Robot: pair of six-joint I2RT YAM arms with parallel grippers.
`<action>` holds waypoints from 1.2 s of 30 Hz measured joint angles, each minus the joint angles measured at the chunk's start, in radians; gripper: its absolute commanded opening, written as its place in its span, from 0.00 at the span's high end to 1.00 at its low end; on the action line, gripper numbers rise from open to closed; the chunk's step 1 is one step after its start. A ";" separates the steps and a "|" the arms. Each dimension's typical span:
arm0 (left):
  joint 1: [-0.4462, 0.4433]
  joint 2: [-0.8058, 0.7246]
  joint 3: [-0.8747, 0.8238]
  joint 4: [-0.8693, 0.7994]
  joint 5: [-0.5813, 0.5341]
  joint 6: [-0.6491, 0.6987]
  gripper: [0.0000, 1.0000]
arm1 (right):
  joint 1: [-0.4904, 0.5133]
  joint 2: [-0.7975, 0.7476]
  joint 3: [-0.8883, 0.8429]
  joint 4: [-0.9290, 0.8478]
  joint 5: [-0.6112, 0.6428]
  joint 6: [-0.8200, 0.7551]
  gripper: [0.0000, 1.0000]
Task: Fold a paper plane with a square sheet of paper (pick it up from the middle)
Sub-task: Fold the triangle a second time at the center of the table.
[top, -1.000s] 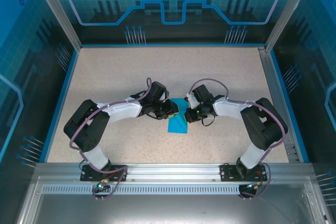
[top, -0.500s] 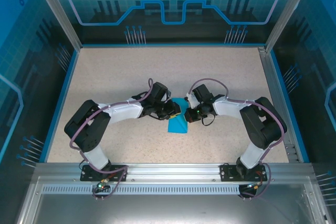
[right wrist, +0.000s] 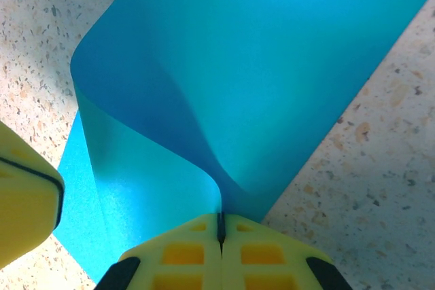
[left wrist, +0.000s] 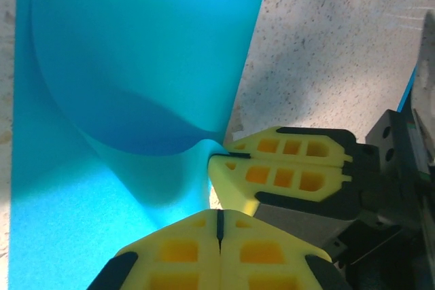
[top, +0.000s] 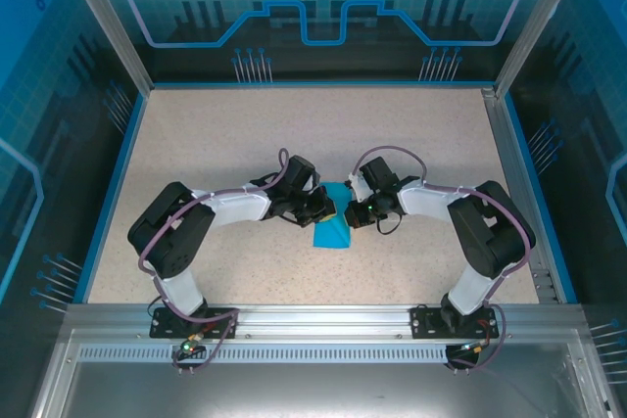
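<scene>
Thin cyan-blue square sheet of paper (top: 331,232) | our right gripper (right wrist: 220,218) pinches its curled edge | left gripper (left wrist: 219,215) pressed together just opposite

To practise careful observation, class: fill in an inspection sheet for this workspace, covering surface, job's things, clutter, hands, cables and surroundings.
Surface: speckled beige table.
Job's things: cyan-blue sheet of paper mid-table, one edge lifted and curled over.
Clutter: nothing seen.
Hands: right hand shut on the paper's raised fold; left hand shut close by, grip unclear.
Cables: purple cables loop clear of the paper.
Surroundings: blue graphic panels; aluminium rail at near edge.
</scene>
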 measured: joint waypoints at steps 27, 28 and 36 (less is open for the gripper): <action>-0.001 0.074 -0.003 0.029 0.007 -0.004 1.00 | 0.000 0.005 0.000 0.003 0.000 0.000 0.97; -0.001 0.076 -0.003 0.029 0.008 -0.003 1.00 | 0.000 0.005 0.000 0.003 0.000 0.000 0.96; -0.002 0.089 -0.003 0.023 0.007 0.001 1.00 | 0.000 0.005 0.000 0.003 -0.001 0.000 0.93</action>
